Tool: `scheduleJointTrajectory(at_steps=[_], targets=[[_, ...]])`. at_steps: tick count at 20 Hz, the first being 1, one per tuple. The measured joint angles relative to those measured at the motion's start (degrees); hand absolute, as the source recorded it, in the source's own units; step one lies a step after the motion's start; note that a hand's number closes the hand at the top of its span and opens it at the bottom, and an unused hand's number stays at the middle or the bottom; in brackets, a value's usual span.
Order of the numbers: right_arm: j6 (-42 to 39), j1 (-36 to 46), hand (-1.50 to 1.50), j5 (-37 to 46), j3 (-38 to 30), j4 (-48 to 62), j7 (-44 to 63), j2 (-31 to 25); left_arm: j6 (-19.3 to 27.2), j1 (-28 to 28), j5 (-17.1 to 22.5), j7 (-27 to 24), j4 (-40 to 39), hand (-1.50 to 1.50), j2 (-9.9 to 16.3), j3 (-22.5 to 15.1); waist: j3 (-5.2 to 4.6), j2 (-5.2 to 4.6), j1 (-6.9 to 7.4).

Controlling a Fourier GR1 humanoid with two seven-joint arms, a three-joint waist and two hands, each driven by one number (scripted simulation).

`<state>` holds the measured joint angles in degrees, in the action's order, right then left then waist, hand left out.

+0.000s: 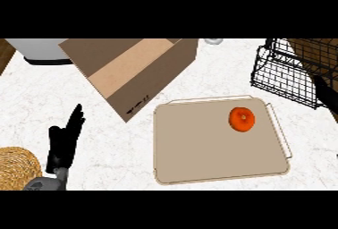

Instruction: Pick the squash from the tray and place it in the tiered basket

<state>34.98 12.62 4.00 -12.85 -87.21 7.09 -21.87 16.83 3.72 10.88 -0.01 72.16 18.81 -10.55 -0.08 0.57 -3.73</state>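
An orange squash (242,119) lies in the far right part of a flat beige tray (198,156) on the white counter. The black wire tiered basket (284,76) stands at the back right, just beyond the tray's corner. My left hand (63,143) rests at the lower left with its fingers straight and pointing up, holding nothing, well left of the tray. At the right edge, in front of the basket, only a dark sliver of my right hand (328,95) shows. It is apart from the squash.
An open cardboard box (132,67) lies tilted at the back, its corner close to the tray's far left edge. A white appliance (40,49) stands at the back left. A woven straw piece (16,167) sits at the lower left, beside my left forearm.
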Motion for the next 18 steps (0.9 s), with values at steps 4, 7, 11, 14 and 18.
scheduleJointTrajectory(at_steps=[4,7,11,14,18], targets=[[7.98,-8.47,-1.50,1.91,-1.25,-9.25,-3.26,6.16,2.28,-2.81,-1.11,-0.37,1.84,0.00,-2.97,-1.76,0.06,-0.02,1.23],[8.77,-15.53,-1.50,6.36,2.16,-17.22,1.96,7.34,2.24,-5.47,-1.64,-1.86,3.20,0.00,-3.71,-2.45,-0.01,-0.11,2.15],[3.63,-21.59,-1.50,11.37,7.35,-21.08,13.07,4.65,2.70,-6.01,-2.24,-2.32,3.88,0.00,-4.34,-2.96,-0.14,-0.29,2.74],[-1.81,-25.26,-1.50,15.67,10.85,-24.25,21.80,0.81,2.84,-6.39,-2.47,-2.00,4.68,0.00,-4.53,-3.34,-0.26,-0.36,3.10],[-9.16,-26.36,-1.50,23.05,14.65,-27.02,34.80,-4.36,2.63,-6.08,-2.82,-1.84,4.83,0.00,-4.56,-3.65,-0.38,-0.66,3.99]])
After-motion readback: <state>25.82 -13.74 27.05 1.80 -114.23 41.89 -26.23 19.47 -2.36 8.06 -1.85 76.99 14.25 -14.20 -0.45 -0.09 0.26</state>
